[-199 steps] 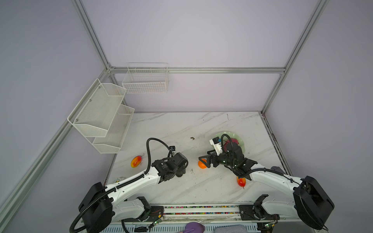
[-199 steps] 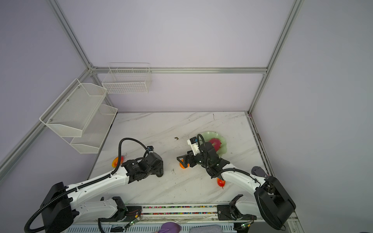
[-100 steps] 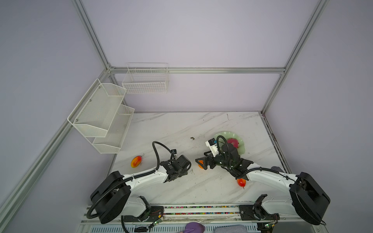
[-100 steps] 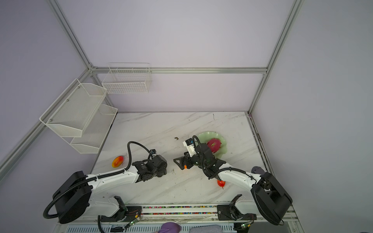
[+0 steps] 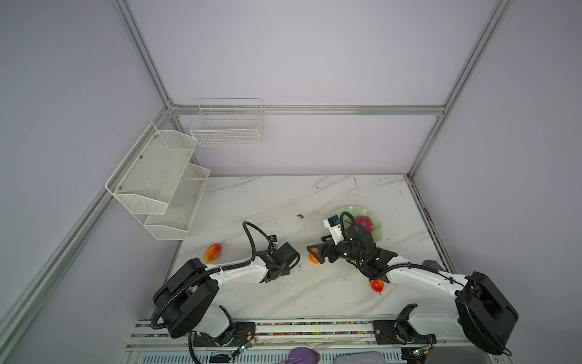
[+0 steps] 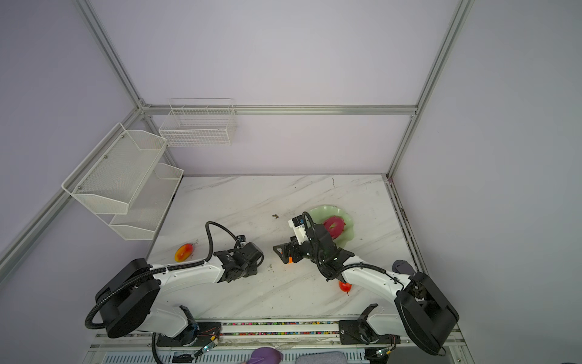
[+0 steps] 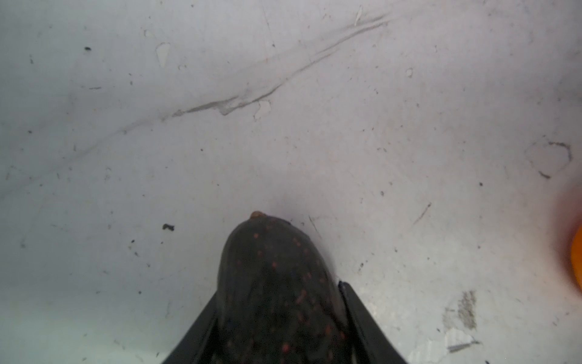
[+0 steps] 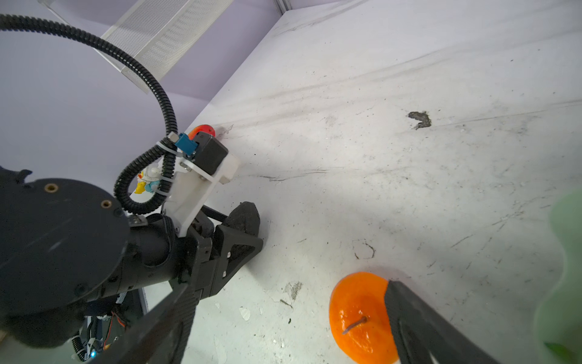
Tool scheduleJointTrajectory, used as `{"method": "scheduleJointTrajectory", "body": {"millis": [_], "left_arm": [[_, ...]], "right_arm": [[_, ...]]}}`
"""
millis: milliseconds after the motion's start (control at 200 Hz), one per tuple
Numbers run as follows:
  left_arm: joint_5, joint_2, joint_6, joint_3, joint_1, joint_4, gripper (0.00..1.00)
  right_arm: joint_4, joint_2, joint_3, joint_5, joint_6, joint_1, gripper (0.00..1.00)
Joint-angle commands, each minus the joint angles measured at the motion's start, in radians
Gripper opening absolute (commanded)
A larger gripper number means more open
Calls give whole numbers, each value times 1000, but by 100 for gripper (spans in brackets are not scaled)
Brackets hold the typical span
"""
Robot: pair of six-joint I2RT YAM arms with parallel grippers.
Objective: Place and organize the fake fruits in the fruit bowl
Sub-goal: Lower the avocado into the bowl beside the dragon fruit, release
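Avocado (image 7: 277, 293) lies on the counter (image 5: 283, 195), long axis in line with the left jaws clamped on its flanks, stem tip pointing out; bowl (image 5: 348, 208) sits off to the right past the right jaws, which stand apart above the tangerine (image 8: 359, 318).

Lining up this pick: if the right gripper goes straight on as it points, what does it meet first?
Probably the left gripper holding the avocado, roughly in line. The tangerine is below the right gripper's open jaws.
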Motion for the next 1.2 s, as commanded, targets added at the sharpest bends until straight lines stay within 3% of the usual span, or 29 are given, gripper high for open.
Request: {"method": "scheduleJointTrajectory", "body": {"millis": [0, 125, 235, 355, 475, 605, 755, 1010, 1195], "left_arm": [[-34, -63, 84, 113, 1, -15, 44], [-34, -57, 247, 261, 1, 7, 43], [37, 6, 462, 375, 2, 179, 43], [269, 151, 665, 548, 16, 326, 43], [449, 367, 797, 812, 38, 285, 43], [527, 571, 847, 1070, 39, 214, 44], [515, 725, 853, 1244, 40, 144, 44], [519, 789, 861, 1256, 40, 172, 47], [535, 789, 864, 1225, 40, 181, 61]], "right_arm": [[-43, -40, 25, 29, 36, -56, 97], [-47, -118, -28, -53, 107, -230, 97], [-72, -187, -65, -59, 118, -340, 97], [-70, -241, -86, -136, 160, -439, 97], [-72, -319, -121, -134, 208, -481, 97], [-89, -401, -150, -98, 223, -492, 97], [-138, -442, -142, -98, 222, -494, 97], [-178, -456, -135, -77, 194, -494, 97], [-170, -434, -139, -92, 183, -495, 97]]}}
